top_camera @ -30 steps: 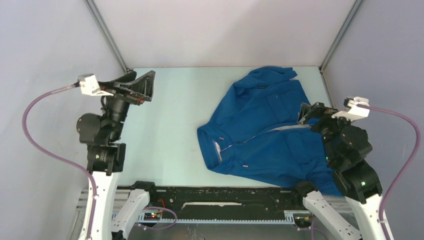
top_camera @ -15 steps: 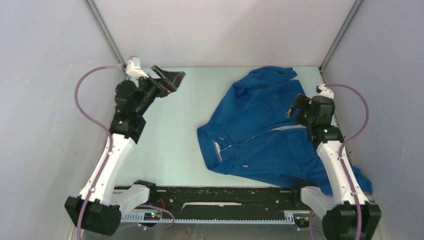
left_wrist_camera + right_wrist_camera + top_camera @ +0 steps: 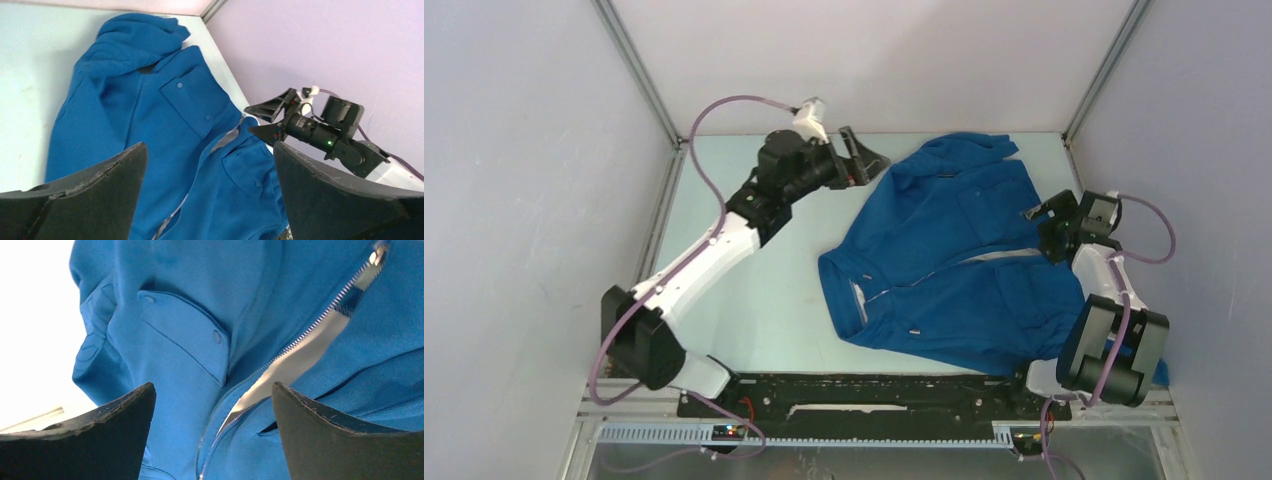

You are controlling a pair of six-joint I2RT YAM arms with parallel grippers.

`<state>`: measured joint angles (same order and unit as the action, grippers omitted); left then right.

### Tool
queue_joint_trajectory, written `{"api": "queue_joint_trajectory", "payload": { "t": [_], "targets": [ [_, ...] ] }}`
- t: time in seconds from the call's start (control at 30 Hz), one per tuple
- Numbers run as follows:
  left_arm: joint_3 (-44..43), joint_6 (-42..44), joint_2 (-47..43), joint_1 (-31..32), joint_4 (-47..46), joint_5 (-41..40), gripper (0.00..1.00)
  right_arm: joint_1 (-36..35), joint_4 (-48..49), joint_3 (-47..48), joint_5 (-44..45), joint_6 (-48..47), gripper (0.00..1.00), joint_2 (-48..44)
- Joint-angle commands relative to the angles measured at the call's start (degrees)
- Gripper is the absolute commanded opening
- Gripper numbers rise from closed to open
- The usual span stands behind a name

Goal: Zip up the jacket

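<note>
The royal-blue jacket (image 3: 944,250) lies crumpled on the right half of the table, its collar toward the near left and its front partly open. Its light zipper line (image 3: 280,365) gapes, with pale lining showing between the two tracks. My left gripper (image 3: 864,160) is open and empty, raised at the far middle, just left of the jacket's far edge. My right gripper (image 3: 1049,222) is open and empty, low over the jacket's right part beside the open end of the zipper. The left wrist view shows the jacket (image 3: 150,125) and the right gripper (image 3: 270,120) beyond it.
Grey enclosure walls close in the table on the left, back and right. The pale table surface (image 3: 744,260) lies left of the jacket. A black rail (image 3: 854,395) runs along the near edge between the arm bases.
My left arm has swung far right and forward, from the left wall to the jacket's far edge. My right arm has stretched out, its gripper now low by the zipper's open end.
</note>
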<state>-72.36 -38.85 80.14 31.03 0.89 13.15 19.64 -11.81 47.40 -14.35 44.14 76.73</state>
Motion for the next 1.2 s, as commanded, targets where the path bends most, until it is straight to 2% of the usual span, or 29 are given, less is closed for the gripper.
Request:
{"api": "queue_joint_trajectory", "payload": {
  "t": [0.0, 0.2, 0.3, 0.37, 0.47, 0.57, 0.67, 0.83, 0.93, 1.0, 1.1, 1.17],
  "targets": [
    [-12.13, 7.83, 8.52, 4.96, -1.30, -1.53, 0.98, 1.13, 0.36, -0.02, 1.58, 9.28, 0.87, 3.85],
    [-26.34, 14.92, 21.22, 8.87, 3.08, -1.13, 0.97, 2.27, 6.21, 0.02, 0.93, 12.47, 0.84, 9.57],
    [-32.44, 15.92, 27.20, 9.07, 3.28, 1.09, 0.97, 2.71, 8.92, 0.24, -0.10, 14.08, 0.77, 12.51],
    [-37.57, 15.86, 31.45, 9.08, 4.36, 1.99, 0.97, 2.98, 9.62, 0.33, -0.11, 14.98, 0.68, 14.32],
    [-47.69, 14.86, 37.72, 9.18, 6.57, 4.04, 0.97, 3.52, 8.17, 0.33, 1.43, 15.91, 0.67, 15.05],
    [-53.79, 13.63, 42.44, 9.46, 6.60, 6.15, 0.96, 4.01, 6.95, 0.24, 2.53, 15.91, 0.67, 15.12],
    [-53.10, 13.99, 43.44, 9.92, 5.12, 6.54, 0.96, 4.93, 5.38, 0.15, 4.06, 14.92, 0.67, 15.36],
    [-47.11, 17.60, 43.49, 11.36, 1.56, 5.29, 0.97, 6.32, 5.88, 0.24, 5.58, 11.39, 0.69, 15.94],
    [-49.21, 21.06, 46.21, 12.65, 5.24, 3.54, 0.96, 6.90, 6.20, 2.24, 4.69, 9.76, 0.71, 18.62],
    [-51.12, 22.99, 47.71, 13.17, 8.31, 1.94, 0.95, 5.70, 7.15, 4.11, 4.17, 7.82, 0.72, 20.67],
    [-48.34, 23.38, 48.08, 13.18, 6.06, -0.01, 0.95, 3.32, 6.43, 7.96, 3.36, 6.67, 0.73, 24.15],
    [-47.56, 23.61, 48.66, 13.18, 6.27, -0.65, 0.94, 2.36, 8.09, 9.16, 0.78, 7.34, 0.68, 26.51]
  ]
}}
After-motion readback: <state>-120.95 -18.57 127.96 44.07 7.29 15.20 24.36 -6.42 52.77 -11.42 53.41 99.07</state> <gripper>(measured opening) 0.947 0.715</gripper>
